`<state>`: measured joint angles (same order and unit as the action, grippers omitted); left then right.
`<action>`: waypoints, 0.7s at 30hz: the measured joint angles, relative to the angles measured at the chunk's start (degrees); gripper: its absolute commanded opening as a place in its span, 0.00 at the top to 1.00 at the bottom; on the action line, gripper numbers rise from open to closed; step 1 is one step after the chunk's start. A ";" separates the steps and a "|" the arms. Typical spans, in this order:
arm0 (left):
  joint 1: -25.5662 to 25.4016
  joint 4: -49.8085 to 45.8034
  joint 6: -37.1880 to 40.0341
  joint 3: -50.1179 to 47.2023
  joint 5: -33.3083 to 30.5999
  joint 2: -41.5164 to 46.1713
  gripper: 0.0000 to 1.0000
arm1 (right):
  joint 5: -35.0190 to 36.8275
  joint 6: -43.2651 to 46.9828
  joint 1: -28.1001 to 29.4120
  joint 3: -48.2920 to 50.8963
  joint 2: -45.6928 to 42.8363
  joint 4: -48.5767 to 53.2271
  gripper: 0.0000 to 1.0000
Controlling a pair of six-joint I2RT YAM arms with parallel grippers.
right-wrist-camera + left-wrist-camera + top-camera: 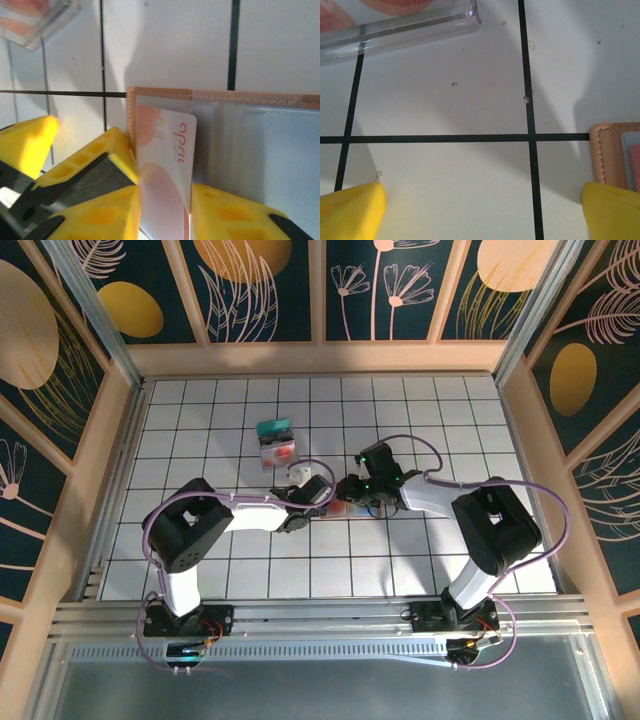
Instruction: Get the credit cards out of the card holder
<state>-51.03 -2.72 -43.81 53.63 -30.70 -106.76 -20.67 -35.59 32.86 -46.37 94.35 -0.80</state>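
1. Fingers [85,220] of the right gripper [165,207] are nearest to the wrist camera. They are part open above a white card [167,145] with pink-red circles, one yellow finger on each side of it.
2. The far end of the card lies over the card holder [260,145], close to its stitched corner. I cannot tell if this end sits in a pocket.
3. The card holder is open and flat on the white tiled table [165,45], just beyond the right gripper. Its grey-blue inside and its tan border are visible.
4. The left gripper [480,215] is spread wide, with bare table between its two yellow fingertips [352,210].
5. One corner of the card holder lies just beside the right fingertip of the left gripper. I cannot tell if they touch.
6. From above, both grippers meet near the middle of the table, and the card holder is mostly hidden under them.
7. Farther away, a clear box [275,445] with teal and red contents stands apart from the card holder, toward the far wall.
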 measured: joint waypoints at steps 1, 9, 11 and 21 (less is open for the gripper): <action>0.00 -0.07 -0.20 0.00 0.00 0.00 0.01 | -0.76 -0.44 -0.31 0.52 -0.28 -0.83 0.69; -0.11 -2.34 -1.55 0.00 -0.04 0.74 0.01 | -6.88 -3.15 -1.79 4.26 -0.50 -7.43 0.70; -0.15 -2.58 -1.92 -0.04 -0.04 0.81 0.01 | -8.55 -3.91 -2.56 5.03 -0.42 -9.22 0.72; -0.33 -3.54 -3.02 -0.04 -0.33 1.01 0.01 | -13.84 -6.82 -4.61 7.34 2.34 -17.14 0.72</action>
<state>-51.35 -6.26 -46.83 53.58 -31.03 -105.75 -34.50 -42.41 28.25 -39.03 96.68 -17.93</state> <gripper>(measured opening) 0.988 0.281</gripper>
